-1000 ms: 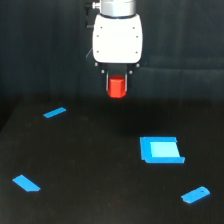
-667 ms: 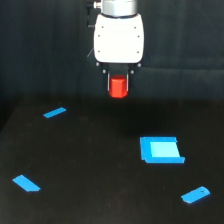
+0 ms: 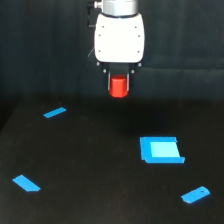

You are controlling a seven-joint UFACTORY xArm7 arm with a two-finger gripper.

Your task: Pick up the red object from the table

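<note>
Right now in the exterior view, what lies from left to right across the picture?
Blue piece at lower left → thin blue strip → red object held in the gripper → blue square → blue piece at lower right.

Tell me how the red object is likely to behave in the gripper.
The red object looks rigid, keeping its blocky shape between the gripper fingers. Being small, it is probably light. Its smooth-looking faces might slip if the grip loosens.

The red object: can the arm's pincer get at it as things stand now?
Yes, it seems so already: the red object sits between the pincer fingers, held above the table. Nothing stands in the way.
</note>
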